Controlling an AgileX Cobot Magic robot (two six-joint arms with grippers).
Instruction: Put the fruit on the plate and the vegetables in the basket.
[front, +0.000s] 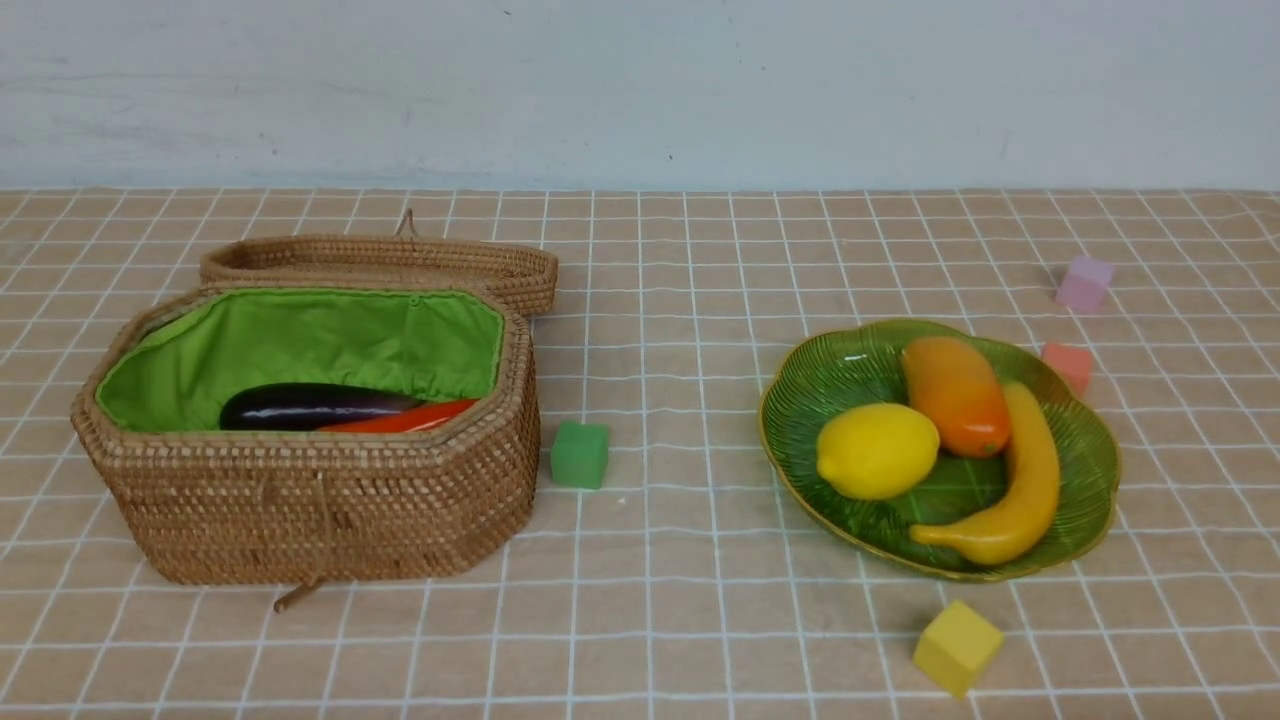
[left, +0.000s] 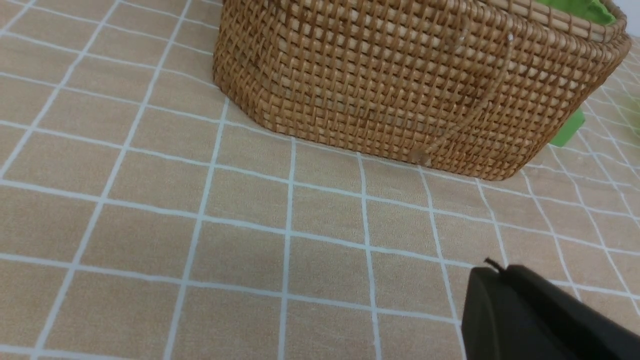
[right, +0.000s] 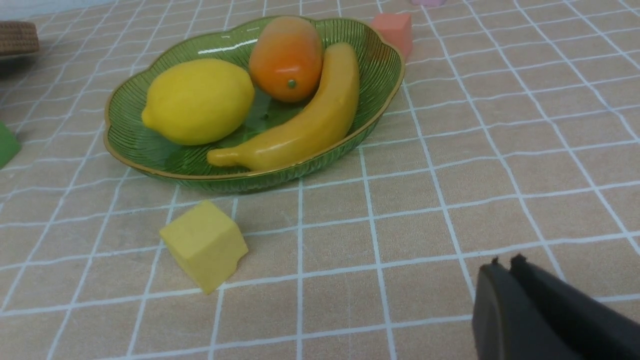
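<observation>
The green ribbed plate (front: 1085, 490) at the right holds the fruit: a yellow lemon (front: 877, 450), an orange mango (front: 955, 394) and a curved banana (front: 1020, 480). They show again in the right wrist view as the plate (right: 130, 150), lemon (right: 198, 101), mango (right: 286, 57) and banana (right: 300, 130). The open wicker basket (front: 300, 500) at the left holds a purple eggplant (front: 305, 405) and a red chili pepper; any other vegetable inside is hidden. My left gripper (left: 492, 267) hangs shut and empty near the basket (left: 400, 85). My right gripper (right: 505, 262) is shut and empty, short of the plate.
The basket's lid (front: 380, 262) lies behind it. Loose cubes sit on the checked cloth: green (front: 579, 454) beside the basket, yellow (front: 956, 646) in front of the plate, salmon (front: 1067, 365) and lilac (front: 1084, 283) behind it. A pale wall closes the far edge.
</observation>
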